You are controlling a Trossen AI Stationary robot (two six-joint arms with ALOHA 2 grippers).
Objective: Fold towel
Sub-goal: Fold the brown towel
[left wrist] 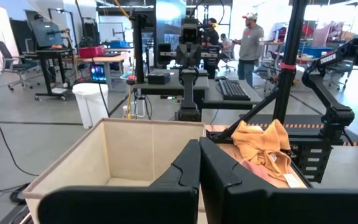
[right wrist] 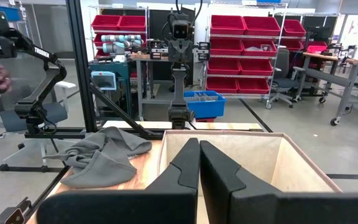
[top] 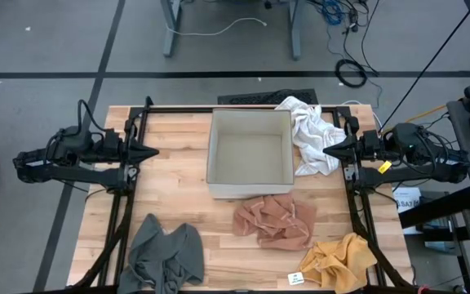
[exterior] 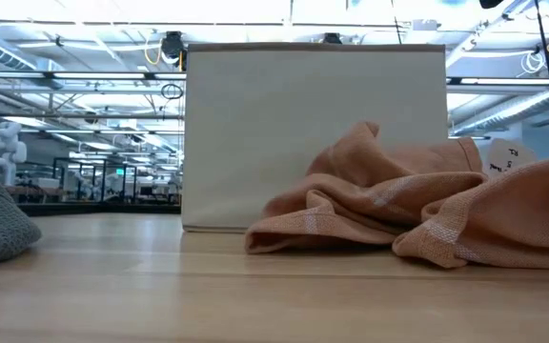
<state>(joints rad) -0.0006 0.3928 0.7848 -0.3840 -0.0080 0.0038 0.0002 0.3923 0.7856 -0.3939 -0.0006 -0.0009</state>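
From above, both arms sit parked at the table's sides: left gripper (top: pixel 152 152) clenched, right gripper (top: pixel 330 149) clenched, both empty. The nearest towel, the white towel (top: pixel 310 135), lies crumpled just beside the right one. At table level, only the salmon towel (exterior: pixel 389 205) fronts the box (exterior: pixel 313 133).

White lettering runs along a dark arm link (right wrist: pixel 37 52) in the right wrist view and looks like the maker's name, but it is too small to read with certainty; similar white lettering on a dark arm link (left wrist: pixel 328 58) in the left wrist view is equally unclear. A small white tag (top: pixel 295 279) lies on the table (top: pixel 178 175) at its near edge beside the yellow cloth (top: pixel 339 260), and a white round label (exterior: pixel 508 155) shows at the right in the low view; both bear dark marks too small to read. Apart from 'SA7' on a white label beside the right arm in the high view, no other text, number or sign can be made out.
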